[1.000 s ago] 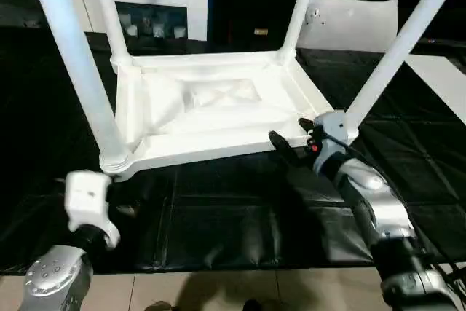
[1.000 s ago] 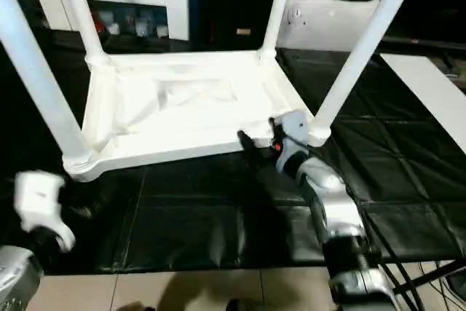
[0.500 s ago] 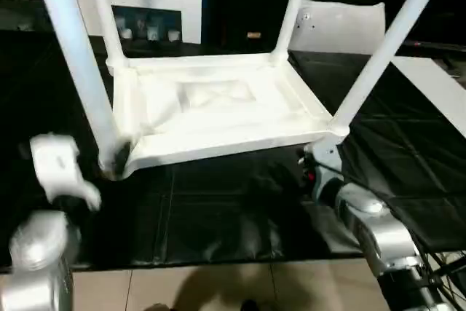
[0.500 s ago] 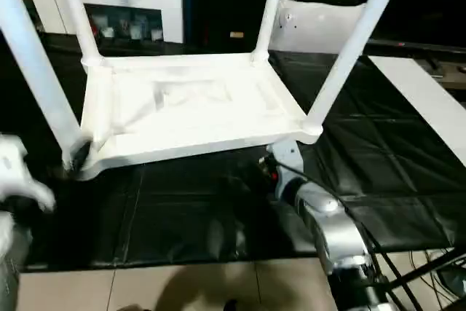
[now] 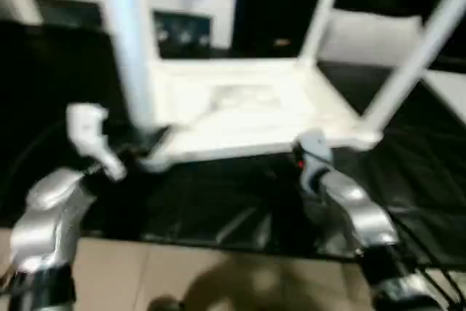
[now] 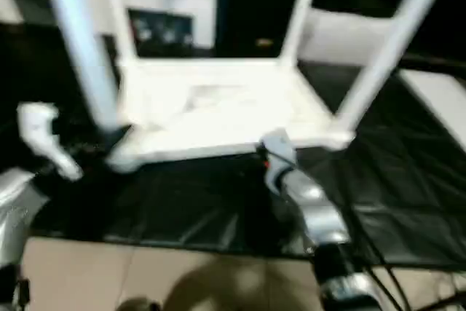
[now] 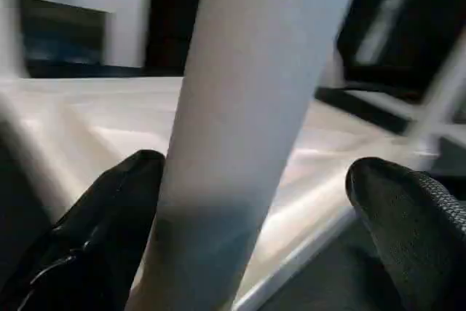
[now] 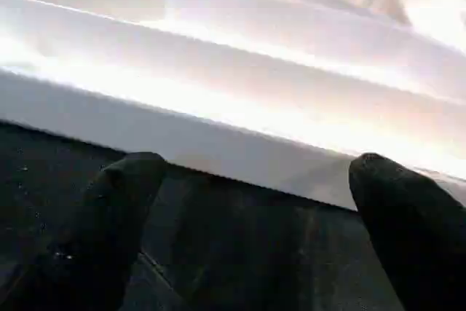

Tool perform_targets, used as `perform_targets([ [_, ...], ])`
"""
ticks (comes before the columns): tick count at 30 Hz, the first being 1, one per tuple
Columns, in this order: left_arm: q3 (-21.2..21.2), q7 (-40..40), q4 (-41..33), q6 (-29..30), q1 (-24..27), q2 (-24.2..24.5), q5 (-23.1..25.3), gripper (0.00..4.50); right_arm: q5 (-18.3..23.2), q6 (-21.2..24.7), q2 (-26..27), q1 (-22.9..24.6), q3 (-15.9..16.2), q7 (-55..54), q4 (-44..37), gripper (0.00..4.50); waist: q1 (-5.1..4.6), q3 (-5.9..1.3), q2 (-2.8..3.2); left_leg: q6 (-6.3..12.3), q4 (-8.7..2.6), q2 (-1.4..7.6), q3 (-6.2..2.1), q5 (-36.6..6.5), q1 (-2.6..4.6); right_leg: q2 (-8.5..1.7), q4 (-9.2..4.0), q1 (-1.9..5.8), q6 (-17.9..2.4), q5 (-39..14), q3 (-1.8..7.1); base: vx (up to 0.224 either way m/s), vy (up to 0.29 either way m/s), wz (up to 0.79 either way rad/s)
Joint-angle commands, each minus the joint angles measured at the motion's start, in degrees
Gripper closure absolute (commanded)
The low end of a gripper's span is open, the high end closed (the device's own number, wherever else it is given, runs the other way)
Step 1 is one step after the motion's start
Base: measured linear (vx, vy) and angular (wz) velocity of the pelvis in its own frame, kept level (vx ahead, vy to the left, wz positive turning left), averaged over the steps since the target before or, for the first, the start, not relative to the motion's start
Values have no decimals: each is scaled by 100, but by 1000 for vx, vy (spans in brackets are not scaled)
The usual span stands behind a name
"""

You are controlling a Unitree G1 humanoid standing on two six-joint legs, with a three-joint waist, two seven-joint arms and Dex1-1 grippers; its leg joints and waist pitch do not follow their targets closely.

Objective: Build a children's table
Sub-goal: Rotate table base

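White leg (image 7: pixel 240 129) stands between the left gripper (image 7: pixel 255 202) open fingers (image 7: pixel 109 209); a bump could tip the table (image 5: pixel 247 107). Right gripper (image 8: pixel 255 216) open too, at 5 o'clock.

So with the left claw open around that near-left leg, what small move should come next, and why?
Probably closing the left claw on the near-left leg. In the left wrist view its fingers stand wide apart with the leg between them, one finger close beside it. The tabletop lies upside down with all four legs standing in its corners, so gripping that leg looks like the way to check or tighten it.
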Motion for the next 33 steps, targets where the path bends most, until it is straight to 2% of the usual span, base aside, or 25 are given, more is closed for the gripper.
perform_targets([
  [1, -309, -408, 136, 158, -168, 67, -97, 0, 2, -94, -52, -153, -210, -158, 318, 0, -128, -313, 134, -375, -569, 234, -119, -2142, 173, -279, -649, 52, -675, -2048, 269, 0, 0, 0],
  [2, -406, -565, 284, 153, -247, 128, -73, 0, -24, -159, -28, -254, -257, -216, 524, 0, -143, -315, 111, -383, -573, 210, -119, -2228, 143, -336, -688, 95, -641, -2200, 282, 3, 56, -7],
  [3, -657, -720, 562, 15, -399, 185, 154, 0, -93, -242, -23, -402, -279, -281, 831, 0, -154, -328, 115, -382, -576, 199, -124, -2184, 130, -372, -713, 126, -594, -2316, 289, 3, 56, -7],
  [4, -680, -734, 590, 1, -419, 180, 169, 0, -101, -252, -24, -420, -278, -288, 868, 0, -152, -329, 123, -375, -585, 198, -123, -2140, 130, -382, -737, 136, -571, -2325, 289, -4, 57, -7],
  [6, -823, -787, 807, -135, -604, 63, 255, 0, -160, -335, -34, -562, -276, -346, 1164, 0, -165, -339, 106, -375, -596, 214, -117, -1923, 98, -403, -727, 171, -585, -2078, 301, 1, 53, -6],
  [7, -820, -765, 854, -139, -683, -13, 226, 0, -173, -343, -37, -595, -281, -379, 1230, 0, -187, -348, 125, -387, -597, 215, -100, -1861, 114, -399, -719, 171, -647, -1897, 307, 0, 0, 0],
  [8, -817, -761, 868, -133, -709, -34, 210, 0, -176, -350, -37, -606, -283, -390, 1255, 0, -195, -360, 113, -359, -586, 223, -82, -1741, 124, -412, -704, 179, -740, -1652, 317, 0, 0, 0],
  [9, -825, -779, 792, -20, -769, -120, 85, 0, -189, -345, -51, -624, -289, -422, 1299, 0, -229, -366, 108, -316, -593, 225, -77, -1620, 83, -410, -688, 225, -782, -1527, 310, 0, 0, 0],
  [10, -867, -861, 669, 97, -776, -152, -35, 0, -193, -365, -63, -638, -299, -446, 1342, 0, -230, -369, 117, -319, -599, 230, -72, -1622, 90, -412, -689, 228, -805, -1535, 307, 0, 0, 0],
  [11, -939, -1008, 470, 289, -733, -145, -199, 0, -188, -398, -74, -648, -308, -448, 1379, 0, -261, -367, 125, -348, -601, 231, -69, -1796, 101, -396, -688, 191, -837, -1584, 300, 0, 0, 0],
  [13, -1096, -1317, 113, 564, -609, -62, -424, 0, -176, -496, -83, -680, -316, -424, 1479, 0, -264, -383, 120, -346, -584, 227, -65, -1895, 110, -405, -684, 188, -864, -1548, 309, 0, 0, 0],
  [15, -1286, -1654, -395, 1048, -430, 62, -848, 0, -184, -705, -71, -753, -324, -370, 1661, 0, -299, -388, 104, -235, -568, 214, -44, -1622, 52, -400, -649, 223, -954, -1228, 318, 0, 0, 0],
  [16, -1335, -1729, -515, 1153, -388, 95, -947, 0, -186, -745, -66, -772, -325, -356, 1700, 0, -310, -400, 107, -230, -556, 224, -38, -1585, 57, -412, -625, 222, -998, -1160, 320, 0, 0, 0],
  [17, -1491, -1864, -888, 1419, -246, 163, -1204, 0, -203, -828, -39, -831, -321, -319, 1795, 0, -342, -402, 72, -176, -542, 213, -28, -1423, 22, -403, -609, 253, -1019, -1052, 324, 0, 0, 0],
  [18, -1573, -1906, -1020, 1499, -183, 187, -1267, 0, -213, -856, -19, -859, -317, -311, 1830, 0, -355, -418, 81, -127, -532, 203, -16, -1151, -7, -386, -589, 280, -1032, -790, 324, 0, 0, 0],
  [19, -1636, -1921, -1109, 1553, -138, 196, -1304, 0, -219, -876, -4, -878, -313, -300, 1852, 0, -355, -418, 81, -127, -532, 203, -16, -1151, -7, -386, -589, 280, -1032, -790, 324, 0, 0, 0],
  [20, -1672, -1930, -1154, 1581, -114, 200, -1320, 0, -222, -888, 5, -889, -310, -294, 1864, 0, -379, -429, 63, -36, -501, 194, 15, -867, 6, -352, -552, 270, -1120, -356, 327, 0, 0, 0],
  [21, -1761, -1925, -1271, 1643, -56, 189, -1340, 0, -228, -897, 32, -905, -288, -286, 1866, 0, -394, -425, 27, 7, -501, 190, 25, -822, 0, -344, -556, 275, -1131, -301, 329, 0, 0, 0],
  [22, -1816, -1919, -1345, 1683, -21, 177, -1350, 0, -232, -904, 49, -916, -274, -281, 1867, 0, -398, -433, 24, 55, -491, 188, 33, -748, -5, -349, -542, 293, -1154, -240, 333, 0, 0, 0],
  [23, -1918, -1793, -1505, 1747, 50, 42, -1349, 0, -262, -957, 113, -957, -218, -256, 1926, 0, -412, -428, 24, 92, -493, 197, 41, -732, 3, -348, -555, 289, -1152, -267, 335, 0, 0, 0],
  [24, -1941, -1743, -1523, 1750, 53, -14, -1333, 0, -272, -975, 130, -973, -202, -244, 1949, 0, -435, -419, -11, 105, -490, 194, 50, -767, 0, -342, -574, 286, -1136, -390, 335, 0, 0, 0],
  [25, -1941, -1743, -1523, 1750, 53, -14, -1333, 0, -272, -975, 130, -973, -202, -244, 1949, 0, -435, -419, -11, 105, -490, 194, 50, -767, 0, -342, -574, 286, -1136, -390, 335, 0, 0, 0],
  [27, -2089, -1387, -1454, 1493, -18, -364, -1067, 0, -355, -1096, 251, -1059, -105, -188, 2079, 0, -459, -390, -6, 50, -497, 204, 48, -1050, 18, -343, -639, 256, -1026, -961, 339, 0, 0, 0],
  [30, -2152, -1288, -1436, 1504, -97, -495, -1098, 0, -367, -1184, 330, -1092, -73, -102, 2112, 0, -468, -379, -4, -24, -505, 210, 35, -1227, 23, -343, -675, 239, -873, -1351, 336, 0, 0, 0],
  [33, -2285, -1191, -1443, 1531, -237, -706, -1160, 0, -391, -1287, 476, -1123, -8, 29, 2131, 0, -474, -381, 6, -42, -508, 214, 28, -1271, 33, -333, -680, 223, -847, -1386, 335, 0, 0, 0],
])
